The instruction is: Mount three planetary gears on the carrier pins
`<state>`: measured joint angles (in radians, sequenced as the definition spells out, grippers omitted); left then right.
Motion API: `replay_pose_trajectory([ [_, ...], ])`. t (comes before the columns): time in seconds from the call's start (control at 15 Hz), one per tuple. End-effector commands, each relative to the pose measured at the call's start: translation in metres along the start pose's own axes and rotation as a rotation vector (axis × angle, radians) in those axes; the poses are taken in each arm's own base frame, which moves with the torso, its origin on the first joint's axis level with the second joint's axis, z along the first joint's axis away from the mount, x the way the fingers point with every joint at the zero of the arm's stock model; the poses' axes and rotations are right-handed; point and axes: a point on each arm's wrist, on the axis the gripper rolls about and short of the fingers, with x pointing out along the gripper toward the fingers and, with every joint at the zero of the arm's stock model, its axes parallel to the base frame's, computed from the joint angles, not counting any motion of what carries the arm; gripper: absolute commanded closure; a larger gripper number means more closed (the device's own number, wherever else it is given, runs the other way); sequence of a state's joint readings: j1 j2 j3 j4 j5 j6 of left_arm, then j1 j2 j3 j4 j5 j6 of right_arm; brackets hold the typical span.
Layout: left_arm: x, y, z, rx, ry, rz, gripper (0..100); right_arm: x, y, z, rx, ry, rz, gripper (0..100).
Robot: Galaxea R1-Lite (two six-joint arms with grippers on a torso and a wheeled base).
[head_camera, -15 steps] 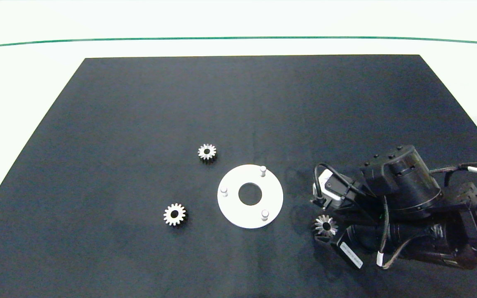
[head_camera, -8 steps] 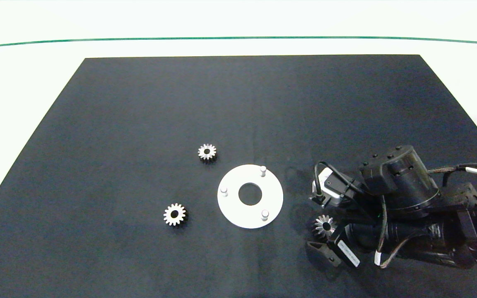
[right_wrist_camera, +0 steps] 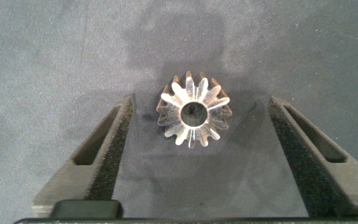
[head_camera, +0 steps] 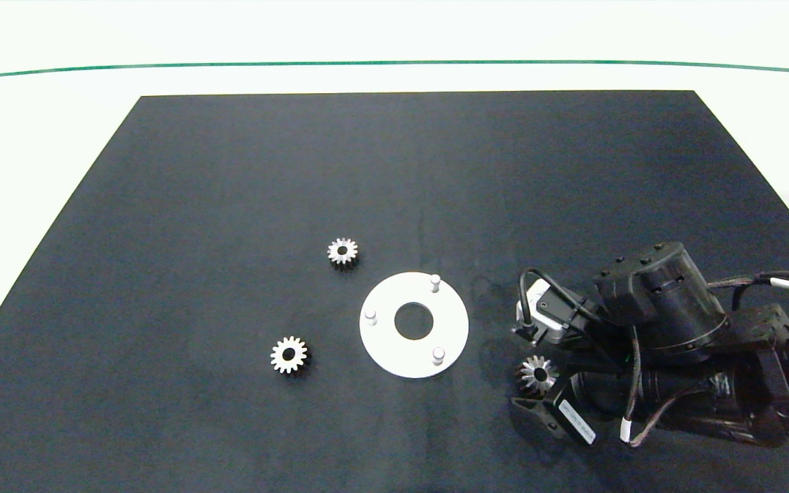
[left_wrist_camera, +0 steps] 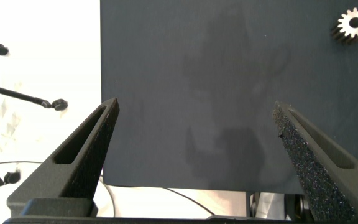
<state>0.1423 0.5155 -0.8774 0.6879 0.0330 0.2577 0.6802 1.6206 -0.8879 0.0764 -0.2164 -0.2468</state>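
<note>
Right gripper point(right_wrist_camera: 194, 155) low over black mat point(head_camera: 394, 171), jaws wide, nothing clamped; one of the planetary gears point(right_wrist_camera: 194, 117) lying flat between the two fingers, nearer one pad, gaps on both sides, bore facing up. Same gear point(head_camera: 538, 374) just off the white disc point(head_camera: 414, 324) on the right-arm side in head view. Other two gears loose on mat beyond the disc from those jaws: one point(head_camera: 342, 251) near the far edge of the disc, one point(head_camera: 289, 355) well apart toward the near left. Carrier pins point(head_camera: 435, 281) point(head_camera: 370, 315) point(head_camera: 438, 354) upright on disc, all three bare, central hole showing only mat. Left gripper point(left_wrist_camera: 197, 130) out of head view, parked over the mat edge, jaws wide, holding nothing, one gear point(left_wrist_camera: 353, 25) well ahead of one fingertip
</note>
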Motion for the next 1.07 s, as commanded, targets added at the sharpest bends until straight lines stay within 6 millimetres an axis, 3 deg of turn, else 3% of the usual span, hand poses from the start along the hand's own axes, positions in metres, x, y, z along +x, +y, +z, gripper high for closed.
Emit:
replay_pose_trajectory([
  [0.07, -0.0003, -0.0001, -0.0001, 0.001, 0.003, 0.002, 0, 0.0003, 0.0004, -0.0003, -0.004, 0.002, 0.000, 19],
  [1.07, -0.0015, 0.0001, 0.0001, 0.003, -0.003, 0.002, 0, 0.0023, 0.0037, -0.0032, -0.013, 0.016, 0.009, 49],
])
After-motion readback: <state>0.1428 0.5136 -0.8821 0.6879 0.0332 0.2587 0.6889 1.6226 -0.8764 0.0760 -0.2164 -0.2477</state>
